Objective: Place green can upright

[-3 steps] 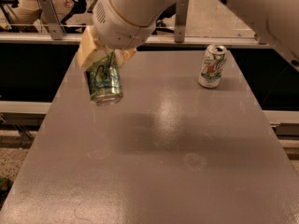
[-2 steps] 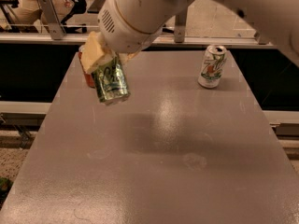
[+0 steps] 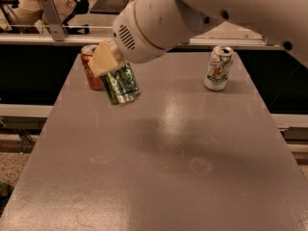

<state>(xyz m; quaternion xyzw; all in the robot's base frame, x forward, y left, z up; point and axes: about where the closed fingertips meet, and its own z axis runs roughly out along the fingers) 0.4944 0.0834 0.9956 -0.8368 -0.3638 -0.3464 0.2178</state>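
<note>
The green can [image 3: 121, 84], light green and silvery with dark lettering, hangs tilted above the grey table [image 3: 159, 167], in its far left part. My gripper [image 3: 109, 63] is shut on the can's upper end, with cream-coloured fingers [image 3: 106, 57] covering its top. The white arm comes down from the upper right. The can's lower end is clear of the table surface.
A red Coca-Cola can [image 3: 89, 67] stands upright at the table's far left edge, just behind and left of the held can. A white 7UP can [image 3: 218, 68] stands upright at the far right. A dark gap and a rail lie beyond the table.
The gripper has carried the green can to the right and slightly forward, which uncovered the red can behind it. The can stays tilted in the grip.
</note>
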